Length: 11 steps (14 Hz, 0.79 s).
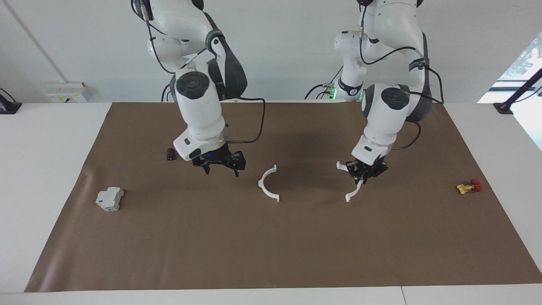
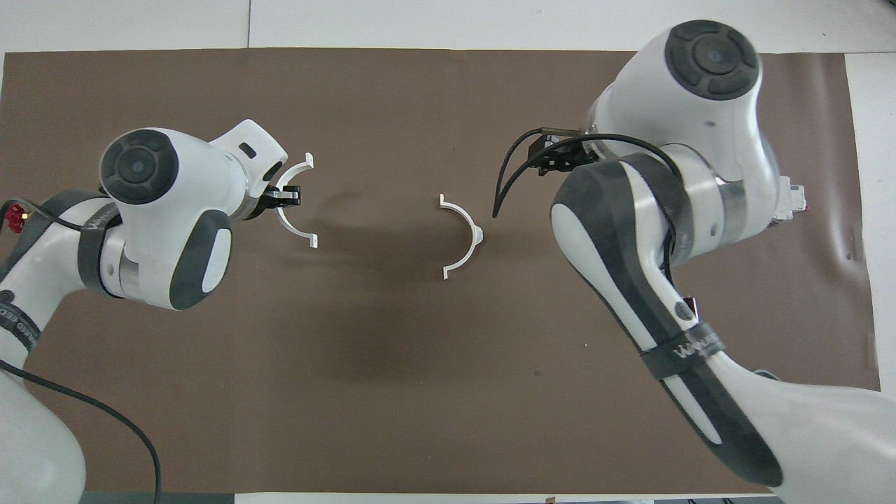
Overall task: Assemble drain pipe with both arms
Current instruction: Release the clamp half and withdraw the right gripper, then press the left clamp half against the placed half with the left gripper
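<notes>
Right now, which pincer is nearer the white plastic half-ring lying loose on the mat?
Right. The right pincer hangs beside the white plastic half-ring; the left pincer, gripping the other half-ring, is farther.

The right arm bends down over the desk, and its tool [image 1: 219, 165] hangs in the air with its fingers spread wide and nothing in them. The left arm bends down too, and its tool [image 1: 365, 170] is pinched tight on a white half-ring [image 1: 352, 182].

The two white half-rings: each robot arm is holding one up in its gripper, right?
Not quite. Only the left gripper holds a half-ring. The other half-ring lies on the brown mat; the right gripper is open beside it, as the facing view shows.
</notes>
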### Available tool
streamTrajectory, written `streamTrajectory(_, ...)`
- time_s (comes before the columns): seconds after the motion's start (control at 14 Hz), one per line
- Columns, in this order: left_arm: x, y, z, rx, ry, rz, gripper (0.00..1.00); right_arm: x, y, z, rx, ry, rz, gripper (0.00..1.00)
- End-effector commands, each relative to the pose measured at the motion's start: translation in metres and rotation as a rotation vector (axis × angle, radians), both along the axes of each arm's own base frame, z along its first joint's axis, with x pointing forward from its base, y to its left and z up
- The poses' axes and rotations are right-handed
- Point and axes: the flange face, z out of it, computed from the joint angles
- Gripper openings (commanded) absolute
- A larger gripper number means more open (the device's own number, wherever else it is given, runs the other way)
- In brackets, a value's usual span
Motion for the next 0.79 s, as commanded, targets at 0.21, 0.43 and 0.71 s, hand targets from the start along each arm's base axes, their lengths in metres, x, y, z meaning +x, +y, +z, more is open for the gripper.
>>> streamTrajectory(0.21, -0.014, -0.113, -0.032, 0.037, 0.027, 0.118, 0.0, -0.033, -0.148, 0.074, 0.007, 0.07, 0.024, 1.0)
streamTrajectory(0.43, -0.028, -0.142, -0.052, 0.048, 0.046, 0.098, 0.0, -0.059, -0.179, 0.114, -0.074, 0.103, 0.068, 1.0)
streamTrajectory(0.71, -0.037, -0.166, -0.068, 0.05, 0.044, 0.085, 0.0, -0.077, -0.192, 0.112, -0.055, 0.145, 0.048, 1.0)
